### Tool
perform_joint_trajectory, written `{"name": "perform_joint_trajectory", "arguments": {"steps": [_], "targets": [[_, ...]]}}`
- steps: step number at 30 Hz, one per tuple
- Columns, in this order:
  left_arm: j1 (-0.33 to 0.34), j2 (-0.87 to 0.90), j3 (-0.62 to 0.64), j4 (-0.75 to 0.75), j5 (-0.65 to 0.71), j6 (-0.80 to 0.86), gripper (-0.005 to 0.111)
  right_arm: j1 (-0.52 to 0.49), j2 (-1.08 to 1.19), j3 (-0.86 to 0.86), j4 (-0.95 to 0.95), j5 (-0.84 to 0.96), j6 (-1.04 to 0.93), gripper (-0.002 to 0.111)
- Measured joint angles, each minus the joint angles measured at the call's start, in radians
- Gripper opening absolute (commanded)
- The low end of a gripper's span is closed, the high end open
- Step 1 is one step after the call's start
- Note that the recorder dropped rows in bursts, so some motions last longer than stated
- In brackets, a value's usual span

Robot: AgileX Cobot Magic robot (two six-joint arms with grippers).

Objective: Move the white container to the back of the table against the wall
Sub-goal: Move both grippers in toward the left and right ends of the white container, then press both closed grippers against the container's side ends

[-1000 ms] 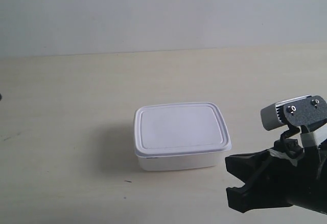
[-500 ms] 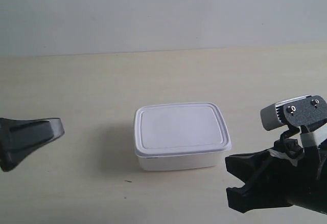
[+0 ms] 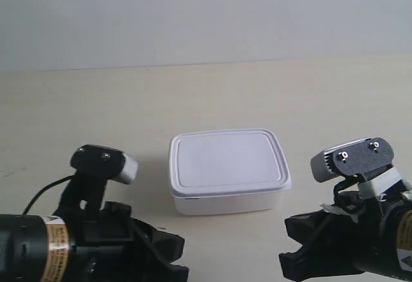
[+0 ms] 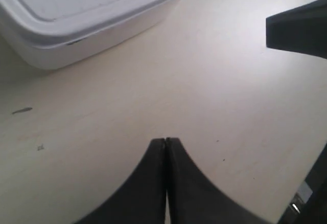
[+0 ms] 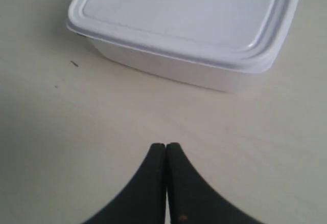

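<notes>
The white container (image 3: 225, 163) sits lidded in the middle of the table (image 3: 96, 102), well short of the wall (image 3: 193, 18). My left gripper (image 4: 166, 141) is shut and empty over bare table, with the container (image 4: 76, 9) off to one side ahead of it. It belongs to the arm at the exterior view's left (image 3: 174, 256), low in front of the box's near left corner. My right gripper (image 5: 166, 145) is shut and empty too, and points at the container's (image 5: 189, 14) long side from a short gap. That arm (image 3: 290, 246) stands at the box's near right.
A small dark speck (image 5: 74, 64) marks the table near the container. The right gripper's black finger (image 4: 301, 27) shows at the edge of the left wrist view. Open tabletop lies between the box and the wall.
The arm at the exterior view's left has come in from the left edge and now fills the lower left foreground. The other arm has shifted slightly left. The container has not moved.
</notes>
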Motion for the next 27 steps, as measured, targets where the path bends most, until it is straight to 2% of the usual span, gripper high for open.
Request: {"name": "perform_joint_trajectory", "arguments": {"steps": [4, 9, 17, 24, 27], "targets": [[-0.004, 0.186, -0.106, -0.004, 0.030, 0.022, 0.000, 0.000, 0.123, -0.065, 0.000, -0.004, -0.008, 0.000], [-0.004, 0.297, -0.203, -0.006, 0.079, 0.046, 0.000, 0.000, 0.210, -0.140, 0.000, 0.020, -0.025, 0.000], [0.073, 0.322, -0.223, 0.000, 0.097, 0.053, 0.000, -0.096, 0.224, -0.148, 0.000, 0.037, -0.030, 0.000], [0.118, 0.343, -0.229, 0.000, 0.054, 0.055, 0.000, -0.099, 0.235, -0.158, 0.000, 0.028, -0.026, 0.000], [0.118, 0.360, -0.243, 0.000, 0.052, 0.060, 0.000, -0.099, 0.265, -0.160, 0.000, 0.008, -0.024, 0.000]]}}
